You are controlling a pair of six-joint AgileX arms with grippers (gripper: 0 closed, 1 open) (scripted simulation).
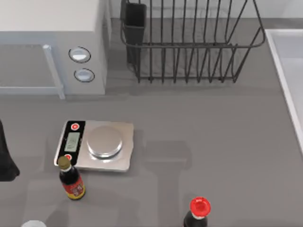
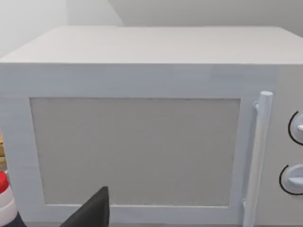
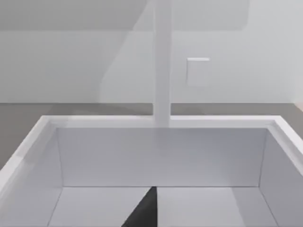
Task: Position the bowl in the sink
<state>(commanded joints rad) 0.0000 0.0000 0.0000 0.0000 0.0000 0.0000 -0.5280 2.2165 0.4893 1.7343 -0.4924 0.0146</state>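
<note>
The bowl is out of view. The sink is a pale basin with a raised rim at the table's right edge. In the right wrist view its white walls and floor lie just below and ahead of my right gripper, of which a dark tip shows over the basin. My left arm sits at the table's left edge. A dark tip of my left gripper faces the microwave door.
A white microwave stands at the back left and a black wire dish rack at the back middle. A kitchen scale, a soy sauce bottle and a red-capped bottle stand near the front. A white faucet rises behind the sink.
</note>
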